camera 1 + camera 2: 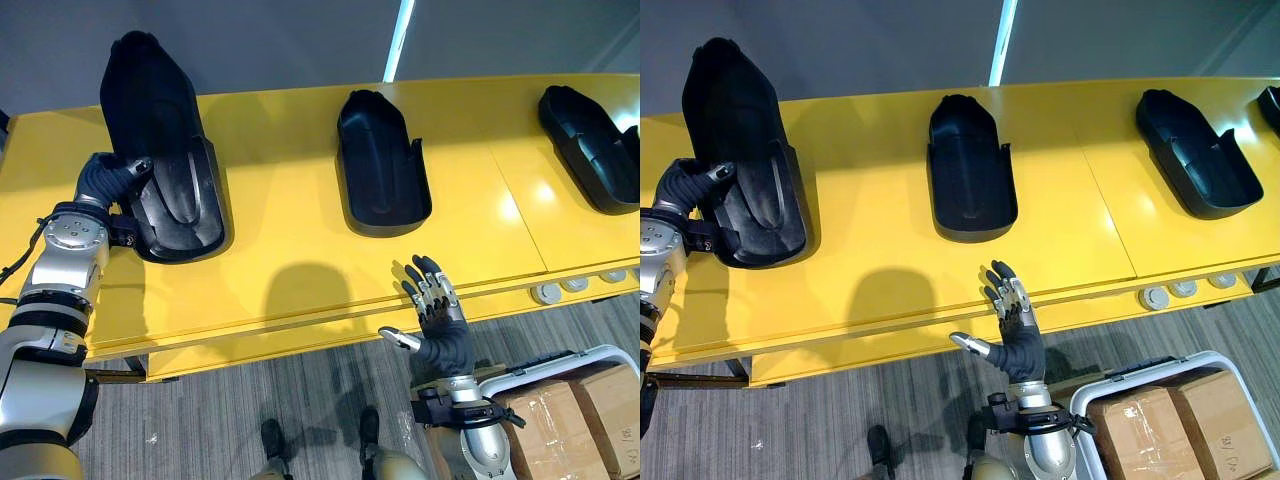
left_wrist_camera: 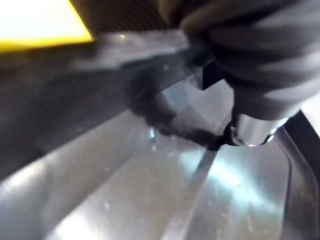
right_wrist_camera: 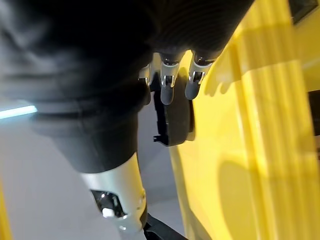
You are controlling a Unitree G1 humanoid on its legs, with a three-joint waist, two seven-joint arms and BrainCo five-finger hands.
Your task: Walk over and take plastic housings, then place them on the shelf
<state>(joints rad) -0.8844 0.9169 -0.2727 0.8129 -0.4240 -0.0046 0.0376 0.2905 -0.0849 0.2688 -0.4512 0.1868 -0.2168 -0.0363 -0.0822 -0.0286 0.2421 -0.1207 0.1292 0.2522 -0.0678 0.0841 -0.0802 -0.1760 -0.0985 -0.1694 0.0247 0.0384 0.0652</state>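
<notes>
Two black plastic housings lie on the yellow shelf (image 1: pixel 290 250), and my left hand holds a third tilted up over it. My left hand (image 1: pixel 112 180) is at the left side of the left housing (image 1: pixel 165 150), thumb hooked over its rim, the fingers behind its wall. That housing's glossy inside (image 2: pixel 150 190) lies just past the thumb (image 2: pixel 250 130) in the left wrist view. The middle housing (image 1: pixel 380 160) and the right housing (image 1: pixel 590 145) lie untouched. My right hand (image 1: pixel 440 325) hovers open by the shelf's front edge, fingers (image 3: pixel 170 75) straight, pointing toward the middle housing (image 3: pixel 175 115).
A further black housing (image 1: pixel 1270 105) peeks in at the far right of the shelf. A white cart with cardboard boxes (image 1: pixel 580 420) stands on the floor at lower right. Small white round parts (image 1: pixel 560 290) sit under the shelf's front edge.
</notes>
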